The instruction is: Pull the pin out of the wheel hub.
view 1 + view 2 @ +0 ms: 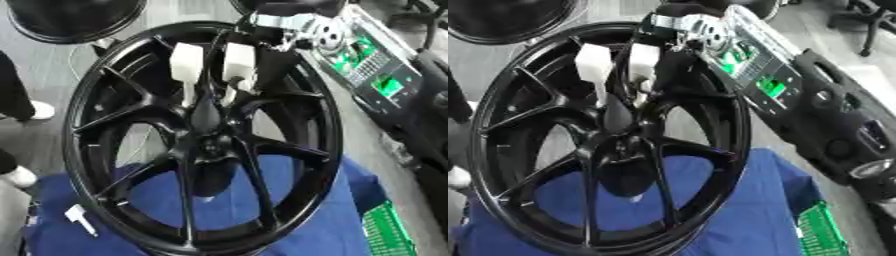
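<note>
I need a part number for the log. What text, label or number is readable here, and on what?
None is readable.
Wheel: black, no marking shows.
Green boards on the arm: print too blurred to read.
White pin on the blue cloth: no text.

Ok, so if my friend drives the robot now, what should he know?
Left hand: not in view.
Right hand: up at the top of the wheel; its grip cannot be told.
The wheel stands on a blue cloth. Two white pieces with thin stems point down at the hub.
Done: one small white pin-shaped piece lies on the cloth.
Left: probably pulling at the hub; unclear if a pin is out.
</note>
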`<state>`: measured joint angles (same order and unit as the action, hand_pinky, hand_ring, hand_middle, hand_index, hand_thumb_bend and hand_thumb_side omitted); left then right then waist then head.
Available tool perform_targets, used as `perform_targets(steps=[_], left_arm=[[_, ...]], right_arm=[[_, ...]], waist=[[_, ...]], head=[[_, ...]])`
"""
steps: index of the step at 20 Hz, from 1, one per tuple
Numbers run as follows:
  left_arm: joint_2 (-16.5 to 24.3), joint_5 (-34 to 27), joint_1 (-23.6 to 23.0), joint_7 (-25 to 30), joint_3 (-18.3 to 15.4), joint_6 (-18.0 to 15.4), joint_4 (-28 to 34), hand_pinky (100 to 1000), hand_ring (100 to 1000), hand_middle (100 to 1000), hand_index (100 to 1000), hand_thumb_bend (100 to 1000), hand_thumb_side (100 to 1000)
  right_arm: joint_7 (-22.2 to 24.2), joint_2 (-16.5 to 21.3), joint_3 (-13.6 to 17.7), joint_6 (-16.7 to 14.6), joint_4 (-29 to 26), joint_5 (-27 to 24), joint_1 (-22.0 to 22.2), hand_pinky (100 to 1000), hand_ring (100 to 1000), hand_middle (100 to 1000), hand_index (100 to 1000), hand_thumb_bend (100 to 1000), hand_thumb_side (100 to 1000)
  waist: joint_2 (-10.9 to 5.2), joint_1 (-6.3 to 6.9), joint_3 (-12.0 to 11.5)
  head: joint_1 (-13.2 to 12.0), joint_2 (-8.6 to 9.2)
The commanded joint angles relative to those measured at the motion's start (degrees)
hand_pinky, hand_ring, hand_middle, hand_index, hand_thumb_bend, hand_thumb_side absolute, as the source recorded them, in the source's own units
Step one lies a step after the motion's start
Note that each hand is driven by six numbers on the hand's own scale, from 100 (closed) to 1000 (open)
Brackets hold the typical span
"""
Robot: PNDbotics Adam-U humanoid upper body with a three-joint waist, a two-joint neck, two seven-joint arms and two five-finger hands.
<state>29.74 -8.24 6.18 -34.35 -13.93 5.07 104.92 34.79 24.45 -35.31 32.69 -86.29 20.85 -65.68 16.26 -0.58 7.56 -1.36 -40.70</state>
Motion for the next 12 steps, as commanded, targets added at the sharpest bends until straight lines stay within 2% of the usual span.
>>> perform_targets(steps=[1, 7, 12], left_arm=[[1.4, 0.2, 0.1, 0.1, -0.3, -0.1, 1.0, 933, 786, 814, 809, 264, 728], [1.7, 0.3, 0.2, 0.2, -0.3, -0.1, 1.0, 934, 786, 815, 808, 264, 727], [1.9, 0.5, -0.1, 0.0, -0.5, -0.1, 1.0, 933, 786, 815, 808, 267, 725]], right_arm=[[1.2, 2.0, 1.5, 1.0, -1.8, -0.6, -2.4, 429, 384, 358, 564, 100, 100], [2.0, 4.8, 4.2, 2.9, -3.9, -4.9, -4.6, 424, 381, 356, 564, 100, 100], [-1.9, 9.2, 9.7, 4.5, -7.4, -9.3, -2.2, 417, 376, 354, 563, 100, 100]], waist=[[-1.59, 0.22, 0.1], [-1.88, -0.11, 0.3], [-2.35, -0.48, 0.7]], head=[[0.3, -0.04], [0.1, -0.18], [-0.3, -0.10]])
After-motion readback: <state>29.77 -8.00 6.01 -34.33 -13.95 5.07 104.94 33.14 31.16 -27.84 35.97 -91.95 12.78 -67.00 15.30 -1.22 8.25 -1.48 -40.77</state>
